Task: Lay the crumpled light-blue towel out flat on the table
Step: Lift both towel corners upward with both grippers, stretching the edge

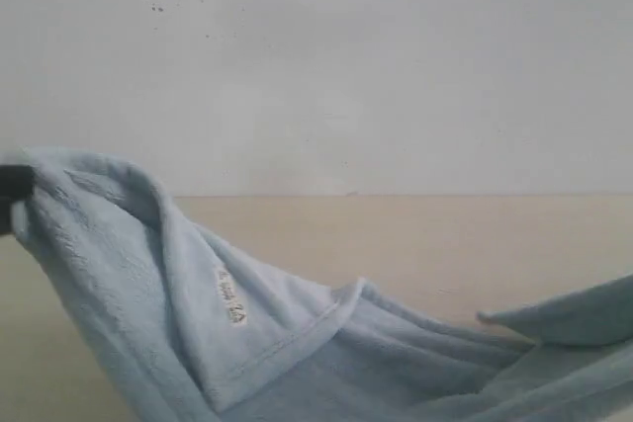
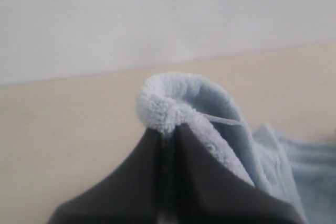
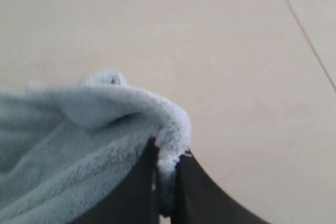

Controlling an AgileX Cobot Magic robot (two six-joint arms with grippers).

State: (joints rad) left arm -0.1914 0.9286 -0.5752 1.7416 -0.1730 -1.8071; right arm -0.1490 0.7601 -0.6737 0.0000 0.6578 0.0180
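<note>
The light-blue towel [image 1: 267, 343] hangs lifted at the left of the exterior view and slopes down to the right over the beige table [image 1: 415, 244]; its white label [image 1: 229, 295] shows on a fold. My left gripper [image 2: 167, 129] is shut on a bunched edge of the towel [image 2: 173, 100], and only a dark bit of it [image 1: 15, 185] shows at the exterior view's left edge. Pinching another fluffy edge of the towel [image 3: 94, 129], my right gripper [image 3: 167, 156] is shut well above the table [image 3: 241, 77]. That gripper is outside the exterior view.
A plain pale wall [image 1: 346, 66] stands behind the table's far edge. A thin dark line [image 3: 304, 35] crosses the surface in the right wrist view.
</note>
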